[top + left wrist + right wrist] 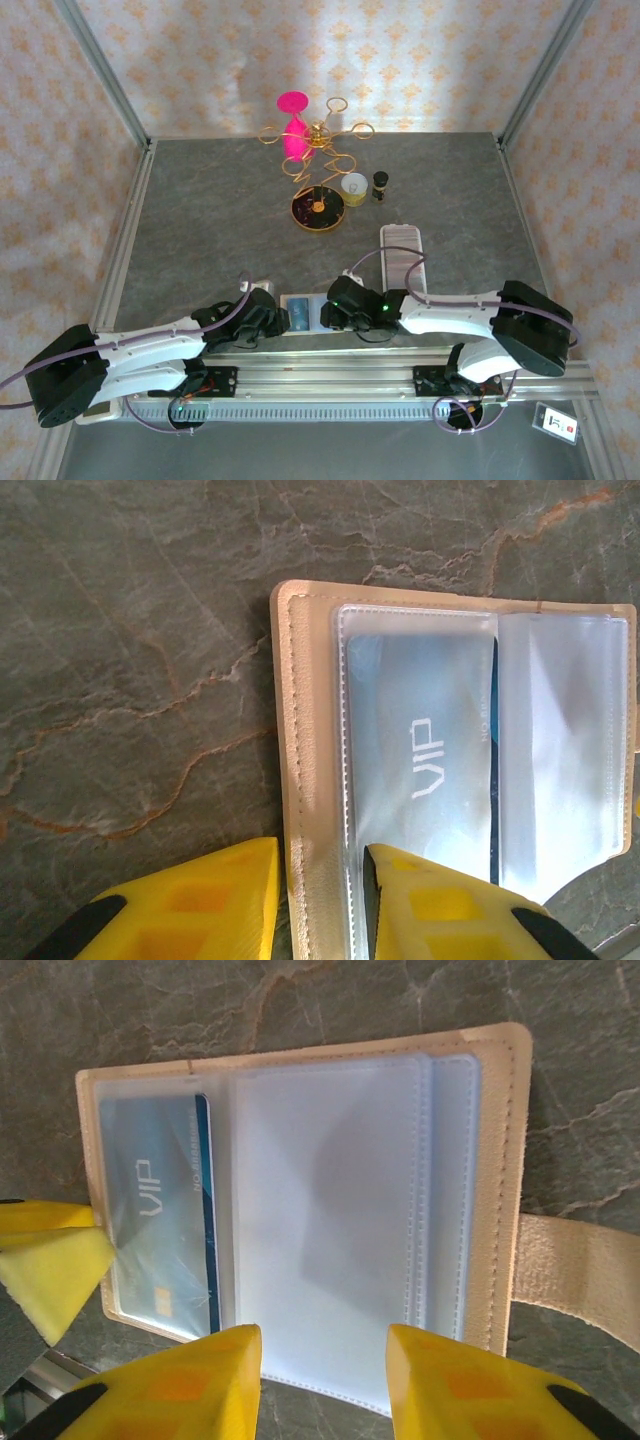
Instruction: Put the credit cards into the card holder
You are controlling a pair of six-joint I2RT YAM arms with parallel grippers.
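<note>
Top view. Both white arms lie low along the near edge of the grey stone-patterned table (200, 200). Their forearms reach inward toward each other and their wrists tip down. The left gripper (265, 318) and right gripper (335, 312) face one another across the cream-beige leather-look folding card holder (314, 300). It lies open and flat between them, at the centre of the front edge. A thin blue plastic card (298, 316) shows inside it. A long white ridged tray (400, 255) sits just behind the right wrist. Well back stand a gold wire rack (320, 140) with a pink glass (293, 125), a dark round dish (318, 211), a small pale cup (353, 186) and a small dark bottle (380, 185).

Left wrist view. The yellow fingers (190, 905) are angled down at the holder's outer edge. The jaws are parted. One finger is off the cover beside the stitched beige border, and the other is over the clear sleeve. The border lies flat in the gap, not pinched. The blue card, marked VIP, sits inside that clear sleeve.

Right wrist view. The gripper hangs over the holder's near edge with its jaws spread wide and released. The empty clear sleeves lie between the yellow fingers (170, 1385). The VIP card rests in the far-left pocket. The left gripper's fingertip touches the holder's edge there. The snap tab (575, 1265) sticks out flat on the right side.
</note>
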